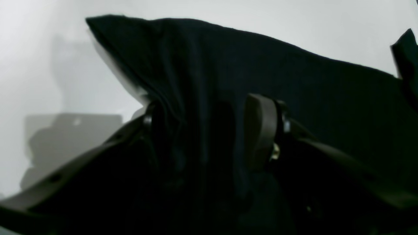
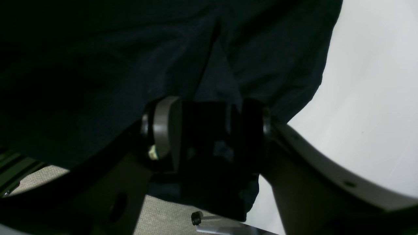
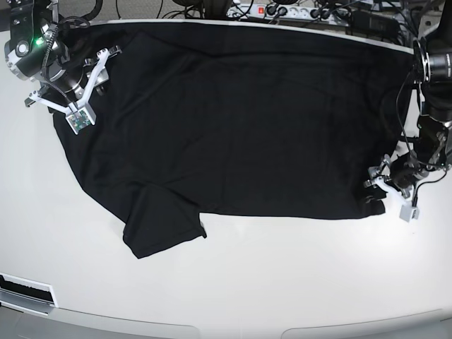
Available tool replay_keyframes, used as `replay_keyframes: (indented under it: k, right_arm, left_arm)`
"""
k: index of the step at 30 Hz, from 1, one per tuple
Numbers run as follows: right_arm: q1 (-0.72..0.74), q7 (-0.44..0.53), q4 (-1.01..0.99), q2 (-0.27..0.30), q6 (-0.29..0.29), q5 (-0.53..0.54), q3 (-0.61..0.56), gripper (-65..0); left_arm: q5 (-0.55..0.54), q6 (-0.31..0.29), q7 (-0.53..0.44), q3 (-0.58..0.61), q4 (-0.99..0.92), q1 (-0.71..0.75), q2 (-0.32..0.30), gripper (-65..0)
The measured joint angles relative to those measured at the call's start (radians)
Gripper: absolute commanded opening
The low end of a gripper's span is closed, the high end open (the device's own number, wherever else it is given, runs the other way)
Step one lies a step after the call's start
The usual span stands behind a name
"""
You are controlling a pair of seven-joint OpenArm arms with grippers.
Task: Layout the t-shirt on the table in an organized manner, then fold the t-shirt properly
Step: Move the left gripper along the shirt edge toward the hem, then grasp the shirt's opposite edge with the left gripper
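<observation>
The black t-shirt [image 3: 240, 120] lies spread wide and mostly flat on the white table [image 3: 282, 282], with one sleeve [image 3: 162, 229] sticking out toward the front. My right gripper [image 3: 99, 67] is at the shirt's far left corner. In the right wrist view this gripper [image 2: 210, 127] is part open above the t-shirt [image 2: 98, 65], with nothing between its pads. My left gripper [image 3: 374, 185] sits at the shirt's near right corner. In the left wrist view the left gripper [image 1: 202, 127] stands open, with the t-shirt [image 1: 261, 58] draped between its fingers.
A power strip and cables [image 3: 282, 10] run along the table's back edge. Grey carpet [image 2: 163, 215] shows below the right gripper, so it is at the table's edge. Bare white tabletop [image 1: 49, 65] lies beside the left gripper.
</observation>
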Motion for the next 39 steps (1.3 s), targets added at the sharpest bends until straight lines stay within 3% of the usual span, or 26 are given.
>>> replay_keyframes:
  k: [6, 11, 13, 17, 25, 27, 30, 34, 36, 39]
  right_arm:
    - [0.0, 0.0, 0.0, 0.0, 0.0, 0.0, 0.0, -33.5]
    - [0.0, 0.0, 0.0, 0.0, 0.0, 0.0, 0.0, -33.4]
    - [0.001, 0.0, 0.0, 0.0, 0.0, 0.0, 0.0, -33.5]
    - [0.0, -0.015, 0.0, 0.0, 0.0, -0.003, 0.0, -33.5]
    - [0.0, -0.011, 0.0, 0.0, 0.0, -0.003, 0.0, -33.5]
    - [0.0, -0.011, 0.0, 0.0, 0.0, -0.003, 0.0, -33.5]
    - [0.0, -0.011, 0.0, 0.0, 0.0, -0.003, 0.0, -33.5]
    - [0.0, -0.011, 0.0, 0.0, 0.0, -0.003, 0.0, -33.5]
    - [0.0, -0.011, 0.0, 0.0, 0.0, -0.003, 0.0, -33.5]
    - [0.0, -0.011, 0.0, 0.0, 0.0, -0.003, 0.0, -33.4]
  left_arm:
    - [0.038, 0.139, -0.064, 0.0, -0.001, -0.058, -0.033, -31.1]
    - [0.093, 0.159, -0.077, 0.039, 0.001, -0.04, 0.003, -31.1]
    - [0.106, 0.168, -0.147, 0.079, 0.0, -0.019, 0.021, -31.1]
    - [0.126, 0.323, -0.159, 0.125, 0.006, -0.024, 0.017, -31.0]
    - [0.127, 0.471, -0.156, 0.076, 0.003, -0.023, -0.016, -31.0]
    - [0.111, 0.466, -0.156, 0.069, 0.003, -0.021, -0.018, -31.0]
    - [0.077, 0.365, -0.14, 0.069, 0.002, -0.022, -0.02, -31.0]
    - [0.078, 0.364, -0.124, 0.069, 0.028, -0.025, -0.018, -31.0]
    - [0.081, 0.396, -0.117, 0.069, 0.041, -0.032, -0.022, -31.0]
    - [0.1, 0.509, -0.117, 0.069, 0.047, -0.048, -0.033, -31.0]
